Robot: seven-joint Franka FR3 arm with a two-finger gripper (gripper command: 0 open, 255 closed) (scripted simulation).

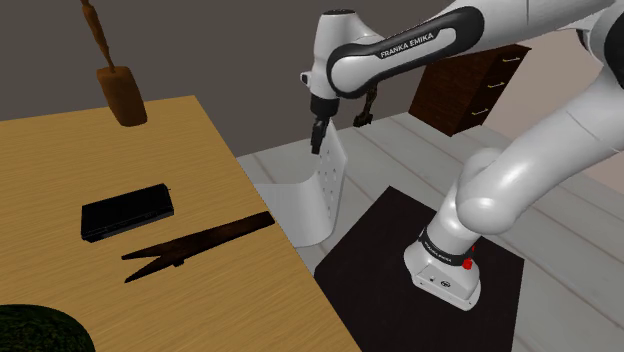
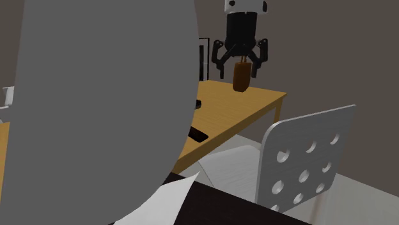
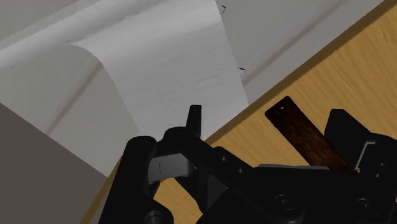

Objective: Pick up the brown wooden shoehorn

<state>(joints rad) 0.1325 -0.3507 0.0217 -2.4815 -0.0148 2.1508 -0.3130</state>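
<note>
A wooden worktop (image 1: 60, 150) stands on a pale plank floor (image 1: 560, 300) in a room with dull grey-brown walls. The white arm (image 1: 540, 130) carries the words "FRANKA EMIKA" in white on a dark band near its wrist. There is a red button on its base, which sits on the black stand (image 1: 380, 250).

In the shoulder view, a dark chest (image 1: 470, 85) stands at 2 o'clock, its drawers closed.

The end effector (image 1: 337, 136) hangs over the back of a white perforated chair (image 1: 310, 200), just off the worktop's edge. Its fingers are spread wide and nothing is between them.

The shoehorn (image 1: 197, 243) is a long, dark brown strip lying flat on the worktop at 8 o'clock from the end effector. Its squared end is close to the edge by the chair, and nothing touches it. The wrist view shows that end (image 3: 299, 130) with wood grain, and the rest runs behind the black fingers.

A flat black case (image 1: 127, 213) lies near the shoehorn at 10 o'clock, apart from it. A brown block (image 1: 120, 95) with a thin handle rising from it is at the far edge, at 12 o'clock from the case and well apart from the end effector. In the second exterior view the block (image 2: 241, 80) merely lines up between the fingers.
</note>
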